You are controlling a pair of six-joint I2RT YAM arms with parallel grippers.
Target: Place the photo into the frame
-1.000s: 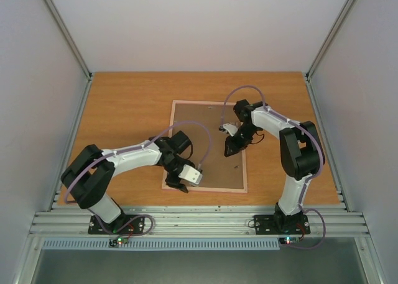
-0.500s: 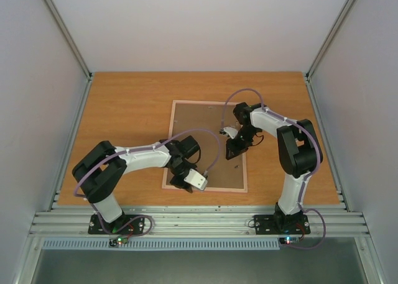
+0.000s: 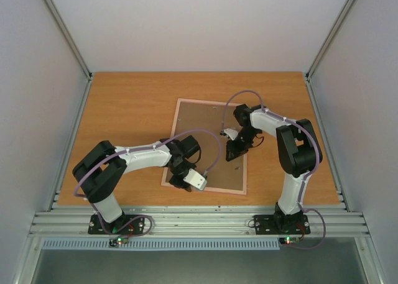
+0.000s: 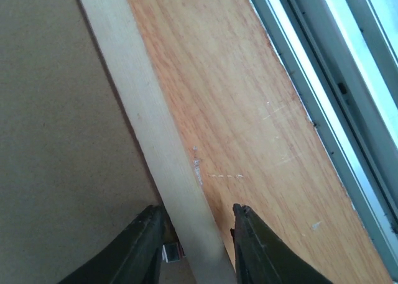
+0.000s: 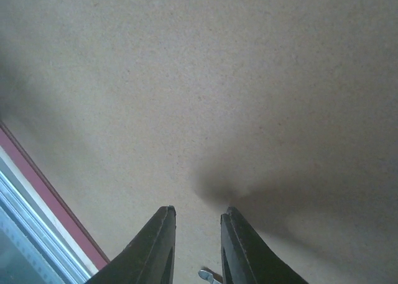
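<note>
The frame (image 3: 217, 191) lies back-up on the table, a plain brown backing board (image 3: 205, 135) filling it. The photo is hidden. My left gripper (image 3: 180, 183) is at the frame's near left corner. In the left wrist view its fingers (image 4: 197, 207) straddle the pale wooden rim (image 4: 143, 97), with the board (image 4: 56, 110) to the left. My right gripper (image 3: 231, 155) points down at the board's right side. In the right wrist view its fingers (image 5: 198, 209) stand slightly apart over the board (image 5: 217, 79), with nothing between the tips.
A small metal tab (image 5: 208, 274) sits on the board low between the right fingers, and another tab (image 4: 171, 253) lies by the left finger. The pink rim (image 5: 50, 197) runs nearby. An aluminium rail (image 3: 199, 219) borders the orange table (image 3: 124, 110) at the near edge; grey walls enclose it.
The left gripper has stayed at the frame's near left corner and narrowed around the rim. The frame's far end has swung slightly right. The right gripper has barely moved.
</note>
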